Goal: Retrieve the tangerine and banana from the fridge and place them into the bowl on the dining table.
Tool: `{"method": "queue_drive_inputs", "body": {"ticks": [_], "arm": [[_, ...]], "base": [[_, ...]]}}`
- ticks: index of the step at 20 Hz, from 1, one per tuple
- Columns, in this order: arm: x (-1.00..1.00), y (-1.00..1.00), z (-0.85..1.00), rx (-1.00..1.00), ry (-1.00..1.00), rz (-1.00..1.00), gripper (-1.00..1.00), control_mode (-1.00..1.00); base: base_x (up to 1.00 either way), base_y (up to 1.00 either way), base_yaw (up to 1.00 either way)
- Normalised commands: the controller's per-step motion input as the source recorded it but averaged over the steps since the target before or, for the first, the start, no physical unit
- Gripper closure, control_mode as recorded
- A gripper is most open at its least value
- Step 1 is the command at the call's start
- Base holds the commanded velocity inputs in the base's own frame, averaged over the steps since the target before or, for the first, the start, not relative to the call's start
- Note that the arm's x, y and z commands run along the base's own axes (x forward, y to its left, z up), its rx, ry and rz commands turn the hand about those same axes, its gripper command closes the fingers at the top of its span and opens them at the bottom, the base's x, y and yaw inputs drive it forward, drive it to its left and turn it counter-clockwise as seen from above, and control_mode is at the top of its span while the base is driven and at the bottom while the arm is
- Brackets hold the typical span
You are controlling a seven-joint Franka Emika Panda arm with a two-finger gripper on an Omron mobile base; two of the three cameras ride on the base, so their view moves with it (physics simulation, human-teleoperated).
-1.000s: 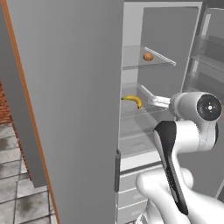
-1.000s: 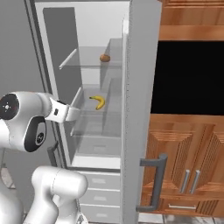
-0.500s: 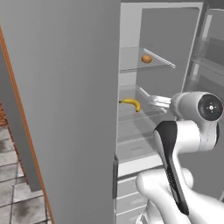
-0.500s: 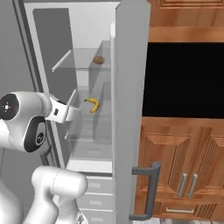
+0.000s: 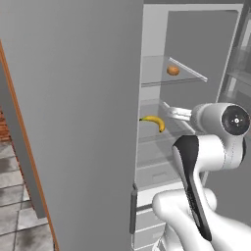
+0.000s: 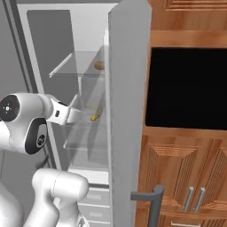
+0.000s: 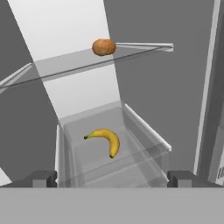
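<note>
Facing into the open fridge (image 5: 73, 122), the hand (image 7: 112, 178) stands with its jaws spread wide and nothing between them, its two dark fingertips (image 7: 43, 178) showing at the bottom of the hand view. The banana (image 7: 106, 140) lies straight ahead of the hand and a little below its line of sight, on the lower glass shelf (image 7: 144, 127), roughly centred between the two fingertips but well apart from them. Its long axis runs from the stem end on the left of the hand view, arching over and down to the dark tip nearer the hand, so the curve sits crosswise to diagonal against the line along which the jaws close. The tangerine (image 7: 103, 47) rests on the upper glass shelf (image 7: 65, 65), above and about as far back as the banana, in that shelf's front half. In the left base view the banana (image 5: 154, 121) lies just beyond the hand's reach, while the tangerine (image 5: 172, 70) sits higher up. By this layout the banana looks the nearer target, needing a forward and slightly downward reach.
</note>
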Motion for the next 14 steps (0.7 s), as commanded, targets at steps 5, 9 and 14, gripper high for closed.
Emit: {"method": "queue_drive_inputs", "body": {"ticks": [5,9,14], "arm": [[0.00,0.00,0.00,0.00,0.00,0.00,-1.00,1.00],[0.00,0.00,0.00,0.00,0.00,0.00,-1.00,1.00],[0.11,-0.01,0.00,0.00,0.01,0.00,-1.00,-1.00]], "base": [[0.45,-0.30,0.19],[0.32,-0.07,0.08],[0.05,0.00,0.00]]}}
